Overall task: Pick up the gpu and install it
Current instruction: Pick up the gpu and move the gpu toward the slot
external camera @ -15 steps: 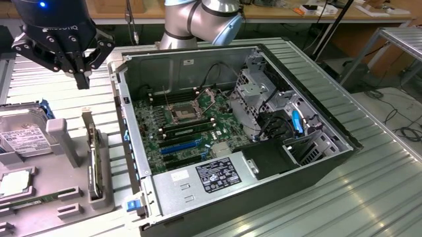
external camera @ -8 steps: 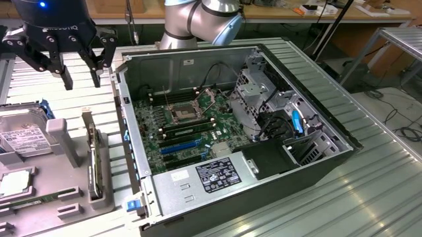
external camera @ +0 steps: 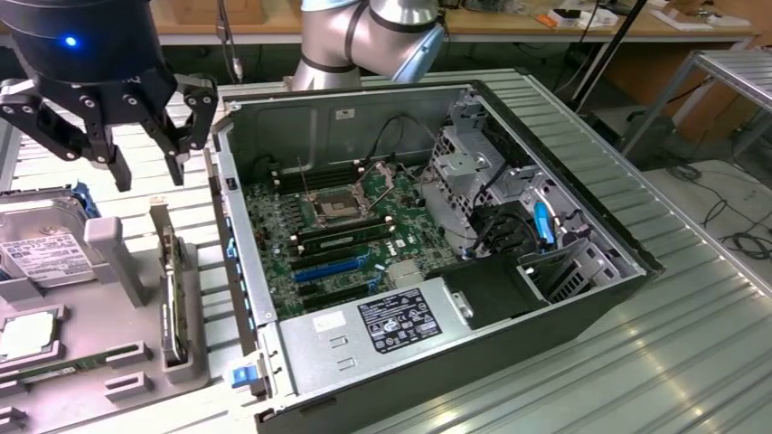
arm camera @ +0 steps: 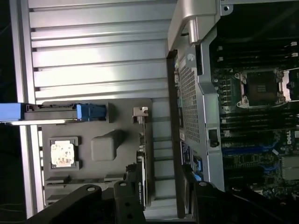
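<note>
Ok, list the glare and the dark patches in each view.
Exterior view: a soft sheen streaks the ribbed table; the computer case is evenly lit inside, except at the black shroud, where detail sinks into dark. Wrist view: strong glare whitens the table, while the motherboard lies dim in the case's shadow.

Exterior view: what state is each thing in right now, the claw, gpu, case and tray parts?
claw: open, empty, hovering above the tray.
gpu: standing on edge in its tray slot, not picked up.
computer case: lying on its side, open, side panel off.
hard drive: resting in the tray.
processor chip: lying flat in its tray pocket.
</note>
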{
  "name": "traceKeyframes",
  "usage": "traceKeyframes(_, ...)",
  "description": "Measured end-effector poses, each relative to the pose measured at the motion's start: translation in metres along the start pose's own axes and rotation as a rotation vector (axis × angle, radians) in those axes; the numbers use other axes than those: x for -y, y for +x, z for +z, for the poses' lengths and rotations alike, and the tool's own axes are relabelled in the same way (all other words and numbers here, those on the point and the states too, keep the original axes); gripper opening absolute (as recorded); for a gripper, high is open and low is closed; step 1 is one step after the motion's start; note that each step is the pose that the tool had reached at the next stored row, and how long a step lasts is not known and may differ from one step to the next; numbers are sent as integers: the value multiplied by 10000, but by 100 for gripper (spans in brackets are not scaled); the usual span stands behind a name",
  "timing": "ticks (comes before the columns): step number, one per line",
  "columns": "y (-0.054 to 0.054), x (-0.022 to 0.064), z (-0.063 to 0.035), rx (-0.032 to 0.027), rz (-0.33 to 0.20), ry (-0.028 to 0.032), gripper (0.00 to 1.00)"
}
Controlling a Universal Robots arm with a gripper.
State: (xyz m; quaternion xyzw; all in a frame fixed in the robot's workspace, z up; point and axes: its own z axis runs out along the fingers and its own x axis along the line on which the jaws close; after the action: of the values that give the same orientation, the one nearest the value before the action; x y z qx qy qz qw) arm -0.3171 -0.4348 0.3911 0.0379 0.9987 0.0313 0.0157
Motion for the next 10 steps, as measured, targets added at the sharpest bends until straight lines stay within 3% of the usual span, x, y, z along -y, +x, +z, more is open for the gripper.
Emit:
traceKeyframes(3,26,100,-1,1,1,0,48)
traceKeyframes(7,25,104,5,3,0,-2,48)
traceKeyframes(10,39,112,111,15,0,-3,48)
